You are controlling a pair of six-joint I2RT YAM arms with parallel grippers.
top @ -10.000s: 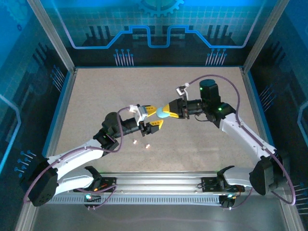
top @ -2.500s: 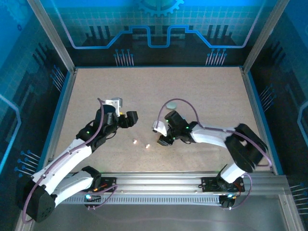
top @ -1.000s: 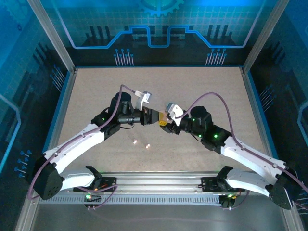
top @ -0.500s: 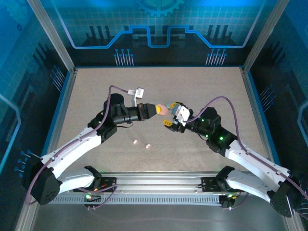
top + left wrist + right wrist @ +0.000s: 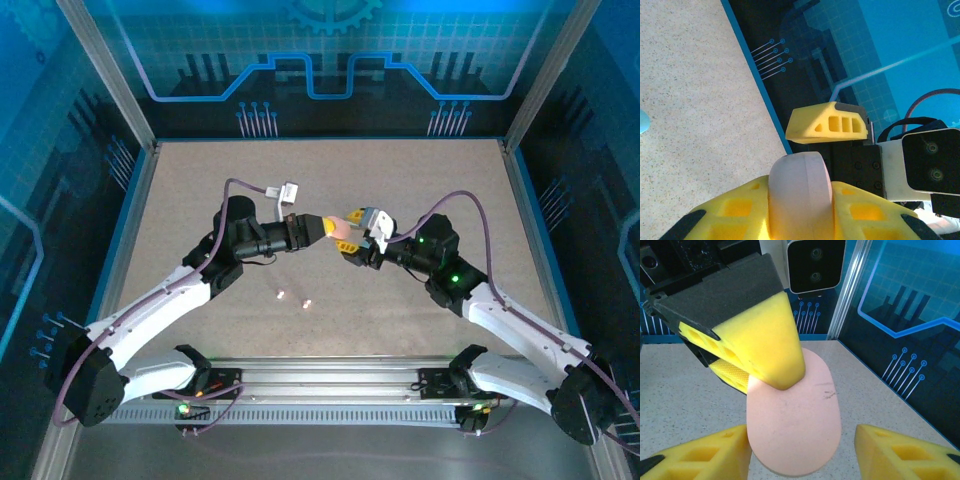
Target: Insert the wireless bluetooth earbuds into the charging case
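Left end effector (image 5: pixel 800 189): is clamping one end of the charging case (image 5: pixel 795 415), jaws narrow, one yellow finger pressing on each flat face.
Right end effector (image 5: pixel 801 441): is standing part open, its two fingers straddling the free end of the case across its width. A gap is showing on one side, so it is gripping nothing.
Jaw relation: the right jaws are sitting a quarter turn against the left ones. They are facing the case's rounded edges while the left ones are pressing its faces.
Case position: is hanging in the air over the middle of the bench (image 5: pixel 200 190), between the left end effector and the right end effector. As far as the wrist views are showing, it is touching the left one alone.
Case long axis: is running along the line from one end effector to the other, roughly side to side across the bench, with the rounded free end pointing at the right wrist.
Case face: is showing smooth pink with no open cavity, so it is probably closed.
Earbuds (image 5: pixel 281 294): two tiny pale earbuds are lying near each other on the bench, the second earbud (image 5: pixel 307 302) just right of the first. They are lying well apart from the case, toward the near edge, on the left arm's side.
Earbud axis: too small to tell.
Coming move: is likely turning on the right fingers meeting the case's edges squarely. The left arm is lying nearer the earbuds, but it is occupied with the case.
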